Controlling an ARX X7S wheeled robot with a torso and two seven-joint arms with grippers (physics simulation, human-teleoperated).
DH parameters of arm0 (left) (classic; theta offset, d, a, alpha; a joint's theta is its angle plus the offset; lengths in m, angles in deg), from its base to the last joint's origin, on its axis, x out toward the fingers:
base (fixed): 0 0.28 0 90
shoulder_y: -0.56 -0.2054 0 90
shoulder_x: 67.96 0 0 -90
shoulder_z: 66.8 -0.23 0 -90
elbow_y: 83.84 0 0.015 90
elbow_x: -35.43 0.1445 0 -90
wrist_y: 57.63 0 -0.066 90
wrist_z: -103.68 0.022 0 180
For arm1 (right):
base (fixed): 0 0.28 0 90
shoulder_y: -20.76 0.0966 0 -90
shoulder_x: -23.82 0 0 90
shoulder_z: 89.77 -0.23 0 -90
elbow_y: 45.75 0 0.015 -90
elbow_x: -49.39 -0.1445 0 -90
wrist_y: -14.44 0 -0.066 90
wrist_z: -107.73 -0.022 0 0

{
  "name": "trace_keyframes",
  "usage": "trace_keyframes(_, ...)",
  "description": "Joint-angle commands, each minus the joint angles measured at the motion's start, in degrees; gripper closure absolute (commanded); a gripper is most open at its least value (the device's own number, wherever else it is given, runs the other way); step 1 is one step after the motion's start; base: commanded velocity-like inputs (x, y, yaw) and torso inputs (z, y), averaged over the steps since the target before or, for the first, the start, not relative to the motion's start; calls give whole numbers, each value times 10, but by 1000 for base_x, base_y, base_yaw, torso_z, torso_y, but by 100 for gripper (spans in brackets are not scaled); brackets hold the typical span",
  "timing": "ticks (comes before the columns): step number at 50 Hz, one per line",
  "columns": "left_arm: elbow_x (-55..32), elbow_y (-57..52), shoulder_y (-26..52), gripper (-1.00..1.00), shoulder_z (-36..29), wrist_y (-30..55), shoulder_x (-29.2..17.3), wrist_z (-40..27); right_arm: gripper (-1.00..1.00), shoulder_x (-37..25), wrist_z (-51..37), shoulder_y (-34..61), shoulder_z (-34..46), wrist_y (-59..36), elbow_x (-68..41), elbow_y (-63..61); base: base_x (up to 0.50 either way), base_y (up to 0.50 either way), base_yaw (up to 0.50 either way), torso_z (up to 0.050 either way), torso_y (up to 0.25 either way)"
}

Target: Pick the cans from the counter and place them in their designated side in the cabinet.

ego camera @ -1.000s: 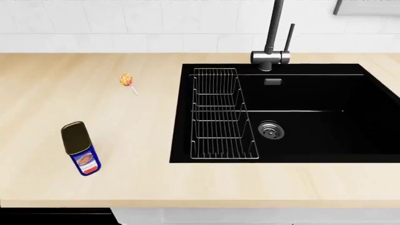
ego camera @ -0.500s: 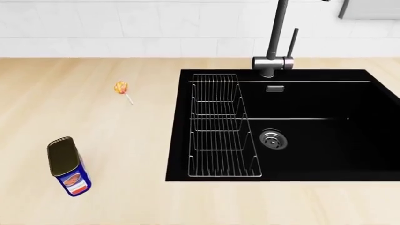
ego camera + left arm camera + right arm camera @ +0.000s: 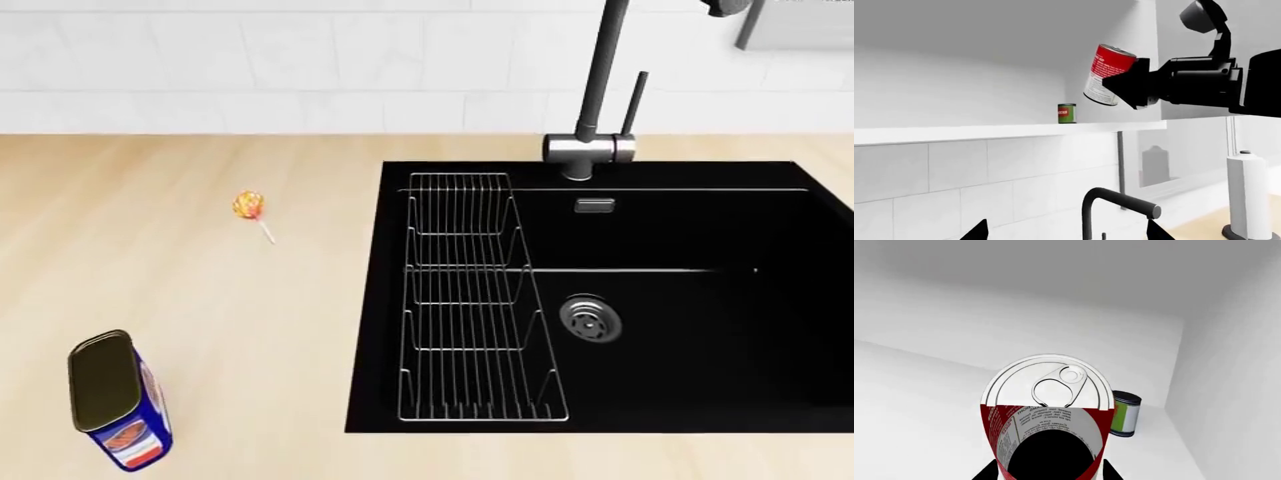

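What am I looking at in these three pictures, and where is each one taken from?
A simulated two-armed robot is sorting cans into a white wall cabinet.

The head camera looks down on the light beige wood-grain counter. On it are a blue can with a dark lid, a small orange lollipop and a black sink holding a wire rack.

The left wrist camera looks up at the black right tool, shut on a red-and-white can, tilted at the shelf opening. A small green can stands on the shelf.

The right wrist camera looks along that held can into the cabinet.
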Motion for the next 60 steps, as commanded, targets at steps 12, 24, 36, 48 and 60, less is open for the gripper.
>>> trace_keyframes(12,-7,-5,8,-100,-5,-7,-5,-6,100,0,3,3,2,3,1,-3,159,0,0,0,0)
trace_keyframes(24,1,-2,4,-100,-6,-6,-4,5,100,0,3,3,2,3,1,-3,192,0,0,0,2)
trace_keyframes(36,3,-1,7,-100,-9,-6,-6,8,100,0,3,3,2,3,1,-3,191,0,0,0,1)
trace_keyframes(48,-3,-6,6,-100,-8,-10,-12,6,-100,0,3,3,2,3,1,-3,147,0,0,0,1)
trace_keyframes(60,-14,-11,9,-100,-11,-16,-18,-3,-100,0,3,3,2,3,1,-3,0,0,0,0,0)
